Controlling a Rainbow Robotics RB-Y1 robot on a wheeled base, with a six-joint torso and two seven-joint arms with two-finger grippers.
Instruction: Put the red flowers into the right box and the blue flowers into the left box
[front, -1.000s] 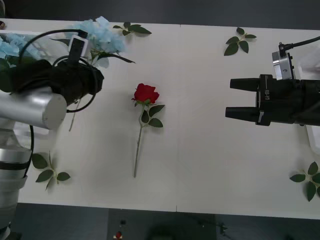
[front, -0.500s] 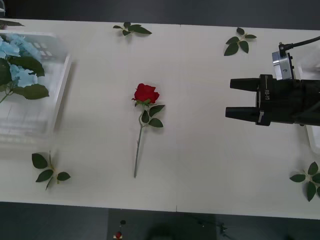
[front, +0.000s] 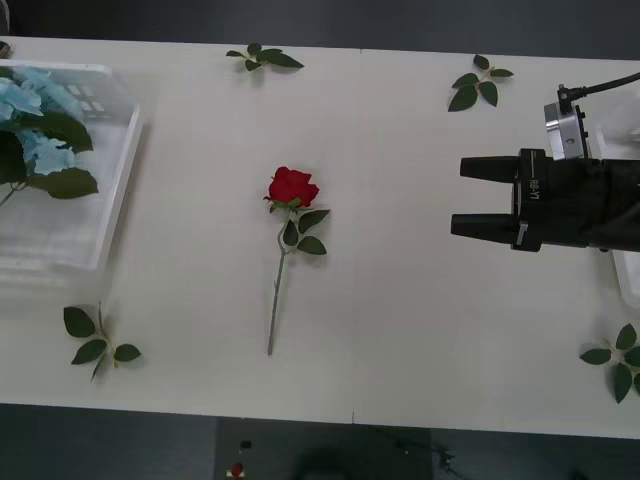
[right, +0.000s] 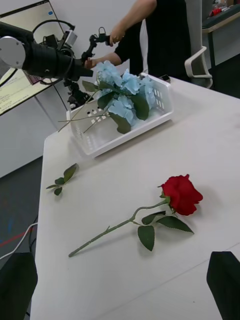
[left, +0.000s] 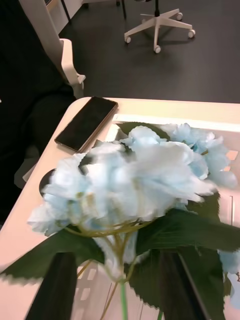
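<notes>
A second ago the left arm reached over the table's left end with a blue flower; in the front view it has since drawn back out of sight, and the pale-blue fluffy artificial flowers (front: 35, 120) with broad green leaves lie in the shallow white plastic tray, the left box (front: 112, 190), at the table's far-left corner. The left wrist view tells more: the left gripper (left: 112, 282) hangs just above that tray with a blue head and its thin green stem between the two black fingers (left: 56, 290), which are opening around the stem, and a dark flat phone (left: 86, 123) lies on the table just beyond the tray's corner. At the table's middle the single deep-red artificial rose (front: 291, 187) on its long green stem has not shifted, and loose green leaf sprigs (front: 95, 340) sit near the edges. At the right edge the right gripper (front: 478, 196) holds the same pose, black fingers spread apart and empty, pointing toward the rose, well apart from it.
</notes>
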